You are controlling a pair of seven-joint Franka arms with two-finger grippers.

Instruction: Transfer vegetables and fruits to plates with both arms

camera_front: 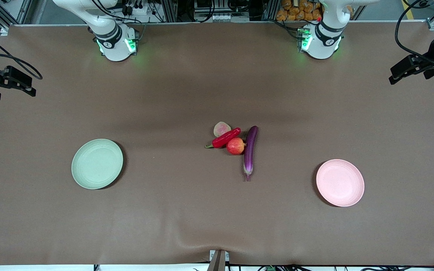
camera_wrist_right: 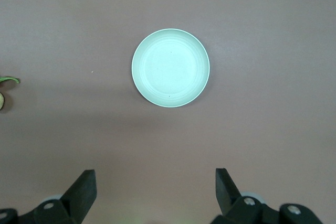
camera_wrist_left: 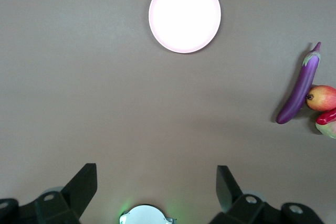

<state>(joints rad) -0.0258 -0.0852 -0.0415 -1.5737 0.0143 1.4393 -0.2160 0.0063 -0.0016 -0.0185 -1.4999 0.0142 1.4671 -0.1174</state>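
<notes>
A: How far along was it?
B: Nothing had been moved. The eggplant (camera_front: 250, 149), chili (camera_front: 225, 138), apple (camera_front: 236, 146) and peach (camera_front: 221, 128) sat bunched mid-table, all four touching or nearly so. The peach lay farthest from the camera, the chili against it, the apple between the chili and the eggplant.
A: Plates?
B: Both bare. The green plate (camera_front: 97, 163) was toward the right arm's end, the pink plate (camera_front: 340, 182) toward the left arm's end, each well apart from the pile.
A: Grippers?
B: The left gripper (camera_wrist_left: 156, 182) hung high over its end of the table with jaws spread wide and nothing in them; its wrist view looked down on the pink plate, with the pile at the edge of the view. The right gripper (camera_wrist_right: 155, 184) was the same, wide and empty, over the green plate's end.
A: What was left?
B: Everything, judging by the layout: four picks, four placements. Neither arm was near the pile.
</notes>
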